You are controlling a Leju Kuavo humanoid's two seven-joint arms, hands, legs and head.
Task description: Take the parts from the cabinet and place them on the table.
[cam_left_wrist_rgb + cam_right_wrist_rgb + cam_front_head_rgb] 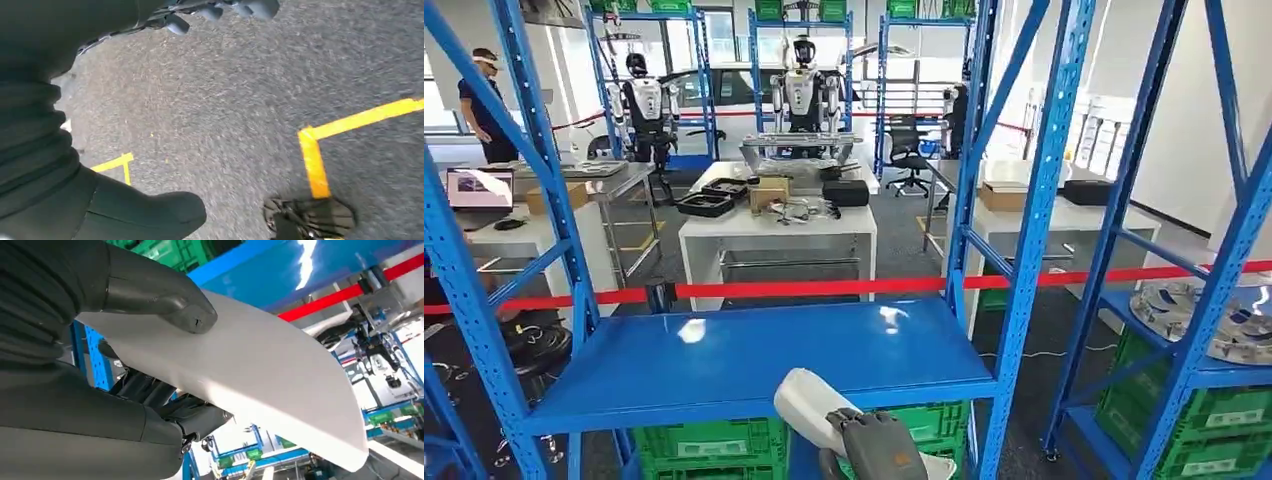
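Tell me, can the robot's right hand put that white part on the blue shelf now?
Probably yes. The right hand grips the white part just at the blue shelf, whose top looks bare there.

The right robot hand [876, 445] hides the white part's [809, 400] lower end, both cut off by the head view's edge.

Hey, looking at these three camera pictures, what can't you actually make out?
- The curved white plastic panel: its lower end is cut off by the head view's edge and covered by the right hand.
- Left hand: the left wrist view catches the thumb and fingertips, spread apart; the fingers aren't wholly in view.
- Round grey metal parts on the right blue rack: cut off by the picture's edge.
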